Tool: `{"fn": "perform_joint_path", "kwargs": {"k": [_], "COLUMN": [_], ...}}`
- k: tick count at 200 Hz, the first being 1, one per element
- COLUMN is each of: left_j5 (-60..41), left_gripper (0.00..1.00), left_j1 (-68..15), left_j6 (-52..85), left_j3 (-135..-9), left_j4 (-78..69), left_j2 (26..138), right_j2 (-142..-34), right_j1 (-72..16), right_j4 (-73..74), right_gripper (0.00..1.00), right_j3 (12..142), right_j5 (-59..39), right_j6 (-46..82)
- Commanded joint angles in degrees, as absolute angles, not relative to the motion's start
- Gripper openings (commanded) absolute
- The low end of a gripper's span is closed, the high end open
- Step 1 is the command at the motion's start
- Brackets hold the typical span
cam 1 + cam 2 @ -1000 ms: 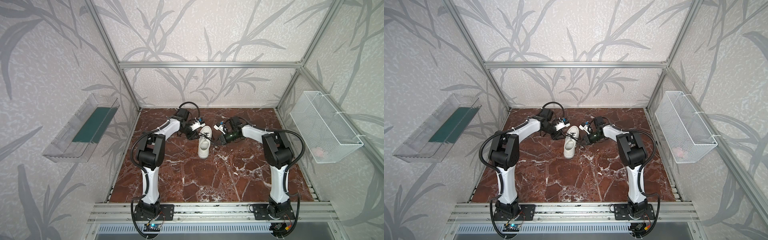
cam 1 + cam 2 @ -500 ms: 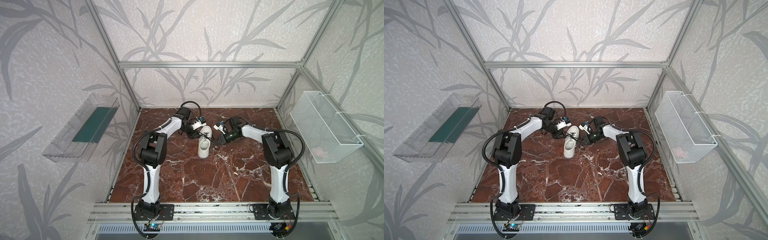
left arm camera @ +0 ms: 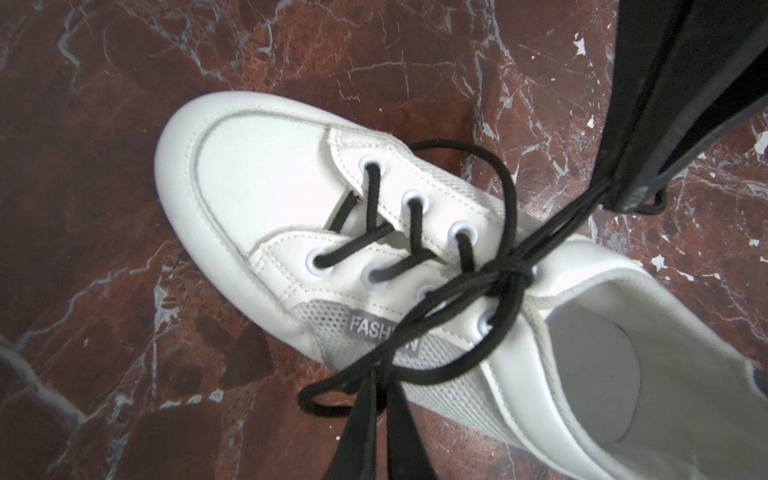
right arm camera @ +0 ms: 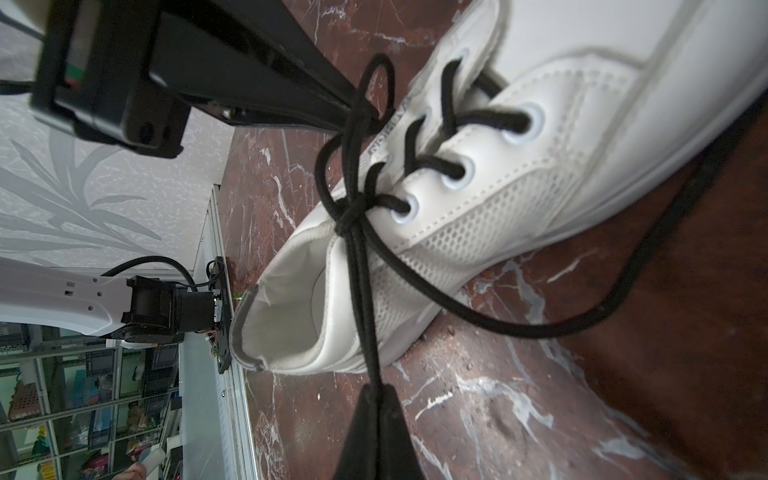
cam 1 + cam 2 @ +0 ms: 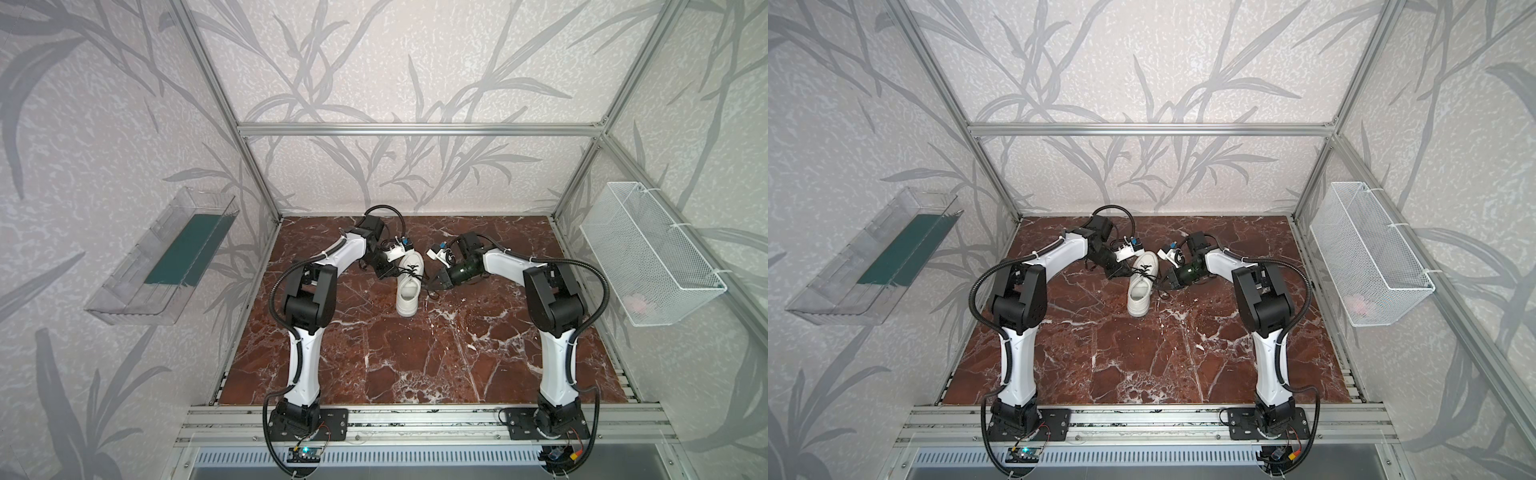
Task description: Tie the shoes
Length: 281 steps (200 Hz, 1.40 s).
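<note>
Jaws clamped on the black laces (image 3: 513, 272): left gripper (image 3: 384, 384) and right gripper (image 4: 376, 388) pinched strands on opposite sides of the white sneaker (image 5: 409, 291) — upright between them on the marble tabletop (image 5: 415, 365).

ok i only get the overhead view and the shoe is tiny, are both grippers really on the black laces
observer: yes, the left wrist view shows the left gripper shut on a loop of the thin black laces at the side of the white low-top sneaker.
operator: and the right one
observer: the right wrist view shows the right gripper shut on two strands pulled straight from the knot.
operator: knot where
observer: it sits between the topmost eyelets.
</note>
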<state>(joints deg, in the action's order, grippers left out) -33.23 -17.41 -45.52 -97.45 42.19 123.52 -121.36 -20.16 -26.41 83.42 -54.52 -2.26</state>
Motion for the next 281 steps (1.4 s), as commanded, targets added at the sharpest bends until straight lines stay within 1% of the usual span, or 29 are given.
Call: {"fn": "perform_joint_path", "kwargs": {"k": [1,42,53,96,137,223,260,281], "left_j5": [-31.80,-30.29,-29.77,-25.85,-24.73,-18.79,-18.14,-15.39], "left_gripper": [0.06,0.05,0.00,0.00,0.00,0.00,0.00,0.00], "left_j1": [-17.40,-17.23,-17.23,-17.14,-17.01,-16.88,-16.88,-16.96], "left_j6": [-47.65,-49.34,-49.72,-50.18,-51.39,-53.66,-54.72,-55.58], "left_j3": [-98.43,-99.33,-99.47,-98.84,-100.00,-100.01,-100.03,-99.86], "left_j4": [45.33,47.95,48.49,48.22,49.71,50.80,51.50,51.83], "left_j2": [122.11,121.29,121.21,120.61,120.51,119.72,119.33,119.59], "right_j2": [-122.16,-122.08,-122.08,-122.08,-121.95,-121.99,-121.99,-121.99], "right_j1": [-20.39,-20.39,-20.39,-20.13,-19.34,-18.55,-18.29,-18.28], "right_j4": [-28.29,-27.96,-27.77,-27.59,-27.17,-26.91,-26.54,-26.46], "right_gripper": [0.00,0.00,0.00,0.00,0.00,0.00,0.00,0.00], "right_j3": [84.29,83.75,83.59,82.93,81.92,81.25,80.95,81.05], "right_j5": [-55.29,-55.32,-55.39,-55.47,-56.33,-56.51,-56.87,-56.86], "right_j6": [-3.25,-3.33,-3.20,-3.26,-3.30,-3.39,-3.03,-2.92]}}
